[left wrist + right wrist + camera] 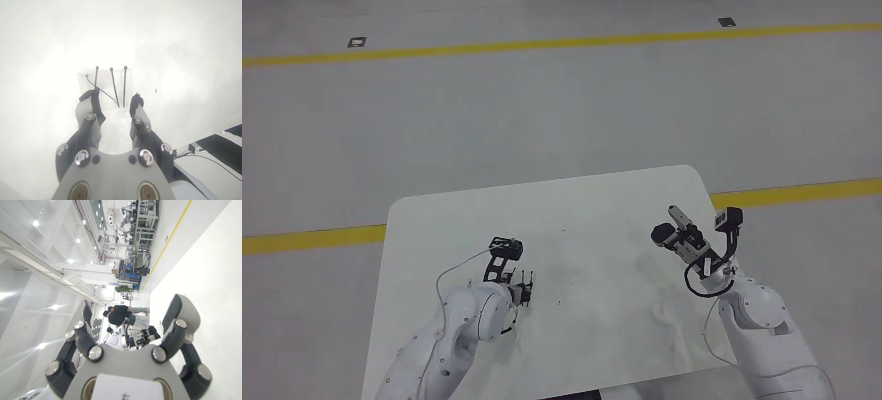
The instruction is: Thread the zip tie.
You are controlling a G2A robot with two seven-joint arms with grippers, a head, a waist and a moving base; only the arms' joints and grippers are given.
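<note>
Several black zip ties (113,85) lie side by side on a small clear tray (81,83) on the white table, heads pointing away from the arm; a thinner one crosses the others at a slant. My left gripper (115,96) hangs open over the tray's near edge, its tape-wrapped fingertips (93,95) at the ties' tail ends, and one tip touches or overlaps the outermost tie. In the top view the left gripper (523,288) is low over the table's front left. My right gripper (668,226) is open and holds nothing, raised at the table's right side and pointing sideways (130,300).
The white table (592,210) has rounded corners, and its right edge (189,275) runs beside the right gripper. A thin cable (211,161) and a dark gap (217,144) lie at the table's edge near the left arm. A few small dark specks (155,91) dot the surface.
</note>
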